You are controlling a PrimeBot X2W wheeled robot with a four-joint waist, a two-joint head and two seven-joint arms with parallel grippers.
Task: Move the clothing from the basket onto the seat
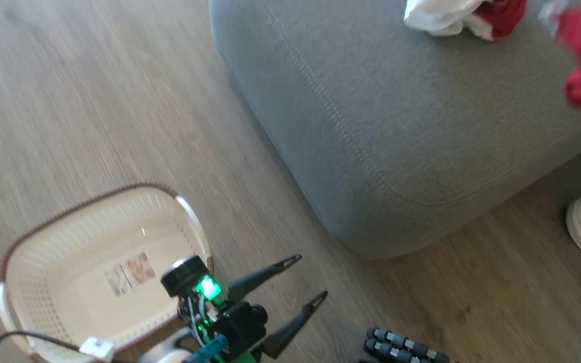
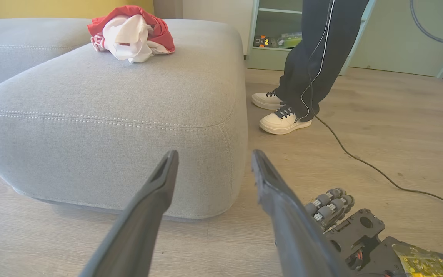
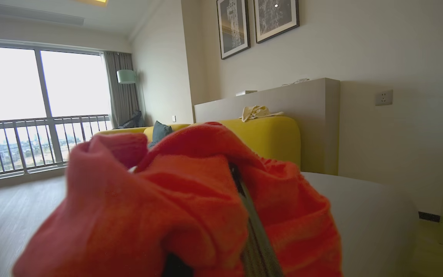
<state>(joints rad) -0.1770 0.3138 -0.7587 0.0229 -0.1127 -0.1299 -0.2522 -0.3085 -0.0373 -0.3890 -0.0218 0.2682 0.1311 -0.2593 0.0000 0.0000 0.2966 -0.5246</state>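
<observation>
Your left end effector (image 1: pixel 311 276) hangs over the wood floor (image 1: pixel 94 101) just beside the basket (image 1: pixel 68 242), jaws spread wide and holding nothing. Your right end effector (image 3: pixel 235 171) is clamped tight on a red garment (image 3: pixel 190 200), its fingers buried in the folds. In the head view that garment is a blur at the right edge, above the grey sofa (image 1: pixel 396 126). A second red and white garment (image 2: pixel 131 32) lies bunched on top of the sofa cushion.

The basket stands on the floor, well apart from the sofa. The label sticker (image 1: pixel 129 275) on its base is in plain view, but you cannot read its print: too blurred.

A person's white sneaker (image 2: pixel 283 122) stands beside the sofa corner. The two framed prints (image 3: pixel 258 25) on the wall show no legible writing.
</observation>
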